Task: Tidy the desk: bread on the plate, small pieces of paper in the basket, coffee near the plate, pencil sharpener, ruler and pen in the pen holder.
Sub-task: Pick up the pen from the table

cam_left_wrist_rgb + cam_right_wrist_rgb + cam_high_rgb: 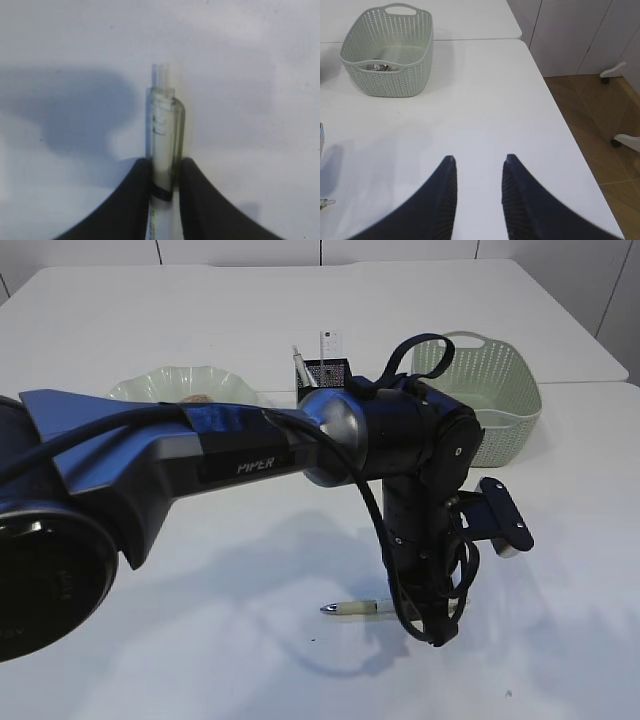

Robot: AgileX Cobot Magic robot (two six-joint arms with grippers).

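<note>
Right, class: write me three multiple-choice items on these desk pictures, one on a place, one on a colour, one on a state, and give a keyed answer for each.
1. Where does the pen lie?
A. on the white desk, in front of the pen holder
B. inside the basket
C. on the plate

2. What colour is the basket?
A. black
B. pale green
C. red

3. What is the left tool doing?
A. hanging far above the desk
B. clamping the bread
C. closing on the pen between its fingers

Answers:
1 A: the exterior view shows the pen flat on the tabletop.
2 B: its woven walls look pale green in both the exterior and right wrist views.
3 C: the left wrist view shows the clear pen barrel between both dark fingers, with a gap still left.
</note>
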